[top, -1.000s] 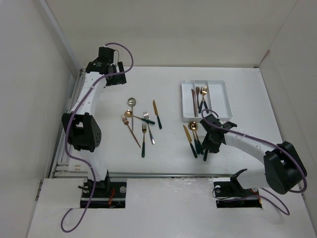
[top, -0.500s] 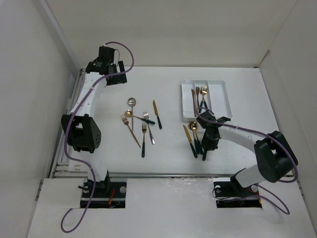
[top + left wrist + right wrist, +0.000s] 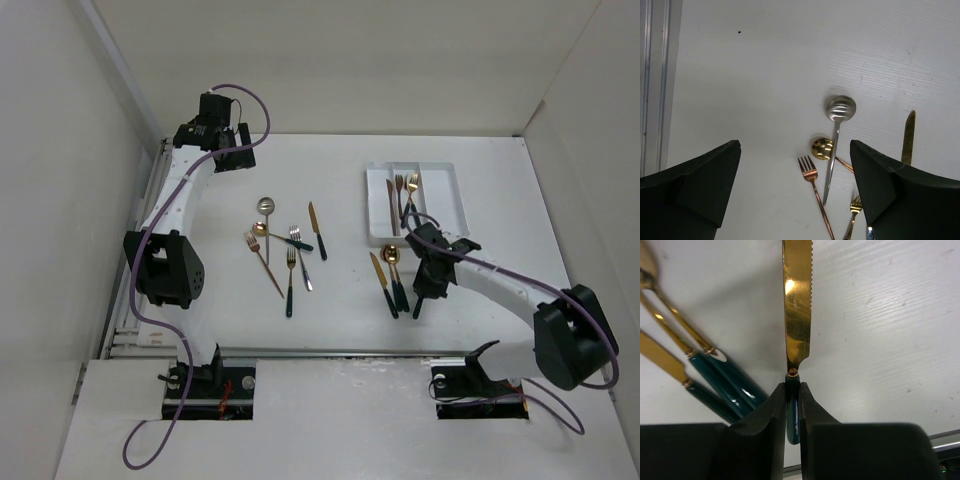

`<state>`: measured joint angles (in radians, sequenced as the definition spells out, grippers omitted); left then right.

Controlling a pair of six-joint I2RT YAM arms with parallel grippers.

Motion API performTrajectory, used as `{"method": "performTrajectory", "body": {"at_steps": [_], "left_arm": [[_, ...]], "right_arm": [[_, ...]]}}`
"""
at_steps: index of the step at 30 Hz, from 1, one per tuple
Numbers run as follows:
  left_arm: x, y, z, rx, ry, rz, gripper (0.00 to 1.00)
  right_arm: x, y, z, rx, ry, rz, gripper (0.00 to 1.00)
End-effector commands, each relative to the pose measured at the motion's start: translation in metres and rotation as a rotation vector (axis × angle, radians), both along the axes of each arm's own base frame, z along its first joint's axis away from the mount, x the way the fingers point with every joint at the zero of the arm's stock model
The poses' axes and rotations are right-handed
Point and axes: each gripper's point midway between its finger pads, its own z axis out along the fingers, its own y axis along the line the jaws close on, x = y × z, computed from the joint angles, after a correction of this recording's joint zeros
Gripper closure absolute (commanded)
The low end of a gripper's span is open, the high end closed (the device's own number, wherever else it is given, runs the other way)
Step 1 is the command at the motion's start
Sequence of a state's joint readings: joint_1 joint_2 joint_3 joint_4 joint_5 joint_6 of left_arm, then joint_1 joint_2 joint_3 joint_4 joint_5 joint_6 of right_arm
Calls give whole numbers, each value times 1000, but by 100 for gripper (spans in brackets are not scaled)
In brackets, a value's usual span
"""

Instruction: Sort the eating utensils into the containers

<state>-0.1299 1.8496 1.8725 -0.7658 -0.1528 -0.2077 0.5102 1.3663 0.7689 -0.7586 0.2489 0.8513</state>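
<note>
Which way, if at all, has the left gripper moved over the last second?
No. In the top view the left gripper keeps the same spot, beyond and to the left of the silver spoon, in all three pictures.

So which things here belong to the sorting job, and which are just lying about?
Job: knife clamped in right gripper; loose utensils; white tray, partly filled.
Not job: purple cables; metal rail at far left.
</note>
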Motion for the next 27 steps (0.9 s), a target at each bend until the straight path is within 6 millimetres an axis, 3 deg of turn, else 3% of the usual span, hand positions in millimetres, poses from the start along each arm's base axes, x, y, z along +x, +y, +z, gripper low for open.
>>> {"method": "performTrajectory", "body": {"at_steps": [1, 6, 9, 10, 12, 13, 16, 17, 18, 19, 20, 21, 22, 24, 27], "left_arm": [[-1, 2, 28, -1, -67, 16, 11], [0, 6, 31, 4, -75, 18, 11], [0, 6, 31, 4, -75, 18, 11], [0, 6, 31, 4, -75, 18, 11], [-1, 7, 27, 5, -65, 18, 11], [-1, 7, 27, 5, -64, 18, 11], [-4, 7, 19, 8, -43, 18, 11], [-4, 9, 19, 16, -44, 25, 11], [-4, 9, 19, 16, -44, 25, 11], [-6, 11, 16, 27, -35, 33, 11], [-6, 13, 16, 35, -36, 40, 11], [-6, 13, 16, 35, -36, 40, 11], [-7, 13, 20, 34, -45, 40, 11], [-6, 21, 25, 48, -63, 54, 11], [-7, 33, 31, 63, -74, 76, 10]], "right_arm": [[12, -6, 29, -7, -117, -18, 100], [23, -14, 56, -32, -207, -41, 100], [46, -13, 90, -61, -305, 25, 100], [61, -8, 112, -53, -370, 51, 100], [91, 4, 133, -86, -451, 179, 100], [111, 12, 158, -84, -521, 215, 100], [157, 38, 171, -126, -553, 425, 100], [179, 44, 191, -138, -603, 451, 100], [194, 45, 192, -165, -607, 474, 100], [211, 51, 171, -210, -558, 533, 100], [225, 51, 168, -225, -550, 536, 100], [247, 54, 187, -225, -597, 518, 100], [257, 59, 159, -238, -525, 533, 100], [279, 60, 159, -233, -531, 517, 100], [292, 69, 122, -225, -467, 542, 100]]}}
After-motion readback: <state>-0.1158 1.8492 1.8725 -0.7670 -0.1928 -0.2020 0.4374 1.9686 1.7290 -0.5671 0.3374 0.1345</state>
